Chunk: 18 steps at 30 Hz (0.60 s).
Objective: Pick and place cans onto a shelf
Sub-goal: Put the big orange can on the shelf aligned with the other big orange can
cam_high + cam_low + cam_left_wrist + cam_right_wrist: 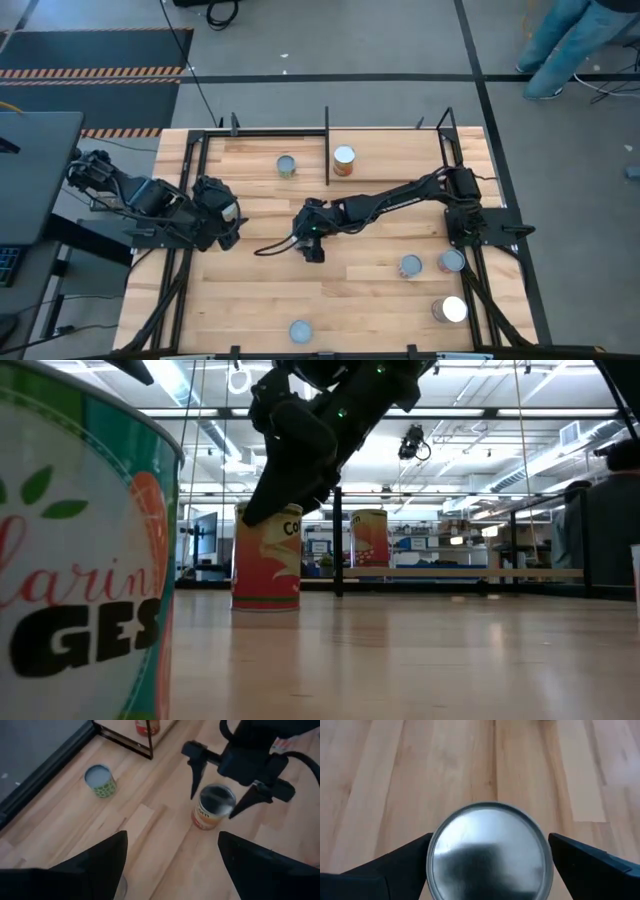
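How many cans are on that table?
8 cans: two at the shelf, one between the right gripper's fingers, three near the right edge, one at the front, one partly hidden under the left gripper. Others may be hidden.

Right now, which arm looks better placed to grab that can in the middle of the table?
The right gripper: its open fingers straddle the can. The left gripper sits farther off.

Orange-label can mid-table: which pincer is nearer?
Right. The right pincer is open and hangs over the orange-label can, one finger on each side. The left pincer is open too, off to the can's left.
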Each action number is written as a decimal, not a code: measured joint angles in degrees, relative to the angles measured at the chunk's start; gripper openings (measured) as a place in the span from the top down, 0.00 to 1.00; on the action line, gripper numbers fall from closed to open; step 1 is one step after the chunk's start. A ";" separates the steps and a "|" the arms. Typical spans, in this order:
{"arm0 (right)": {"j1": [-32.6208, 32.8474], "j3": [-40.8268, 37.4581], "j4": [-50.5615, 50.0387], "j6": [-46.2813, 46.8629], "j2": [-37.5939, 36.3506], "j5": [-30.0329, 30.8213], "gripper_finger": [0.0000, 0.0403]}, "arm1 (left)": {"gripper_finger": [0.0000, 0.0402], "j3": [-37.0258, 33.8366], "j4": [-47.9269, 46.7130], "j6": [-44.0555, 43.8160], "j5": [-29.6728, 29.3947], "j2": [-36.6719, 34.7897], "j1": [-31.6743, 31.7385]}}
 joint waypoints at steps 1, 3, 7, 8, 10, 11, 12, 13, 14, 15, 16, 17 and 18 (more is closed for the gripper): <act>-0.14 0.00 -0.50 -0.03 0.00 -0.76 0.02 | 0.21 0.00 0.11 -0.17 -0.79 0.02 0.00; -0.42 0.00 -1.48 -0.22 -0.02 -0.92 0.05 | 0.21 0.00 0.16 -1.34 -2.49 -0.02 0.00; -0.87 0.00 -1.41 -0.39 -0.23 -0.58 0.15 | 0.21 0.00 1.01 -2.45 -5.37 -0.02 0.00; -0.97 0.00 -1.25 -0.20 -0.36 -0.58 0.18 | 0.21 0.00 1.20 -2.53 -5.95 -0.02 0.00; -1.26 0.23 -1.32 0.81 -0.88 -0.58 0.22 | 0.21 0.00 1.27 -2.61 -7.03 0.00 0.00; -1.40 0.60 -2.97 1.55 -1.41 -0.58 0.22 | 0.21 0.00 1.27 -2.66 -7.60 -0.01 0.00; -1.61 1.21 -4.48 2.24 -2.25 -0.58 0.22 | 0.21 0.00 1.28 -2.87 -7.98 -0.02 0.00; -1.83 2.12 -5.91 2.53 -3.68 -0.57 0.22 | 0.21 0.00 1.33 -2.96 -8.36 -0.02 0.00; -2.20 3.05 -7.73 2.46 -5.50 -0.56 0.22 | 0.21 0.00 1.44 -3.18 -8.74 0.00 0.00; -2.61 4.12 -9.79 2.02 -7.67 -0.35 0.22 | 0.21 0.00 1.58 -3.41 -9.21 0.00 0.00; -3.14 5.17 -11.90 1.44 -10.12 0.66 0.22 | 0.21 0.00 1.58 -3.89 -9.77 -0.02 0.00; -3.83 6.17 -14.10 0.87 -12.56 2.50 0.22 | 0.21 0.00 1.57 -4.38 -10.53 0.00 0.00; -4.77 6.83 -16.27 0.22 -15.17 4.73 0.22 | 0.21 0.00 1.66 -4.58 -11.48 0.00 0.00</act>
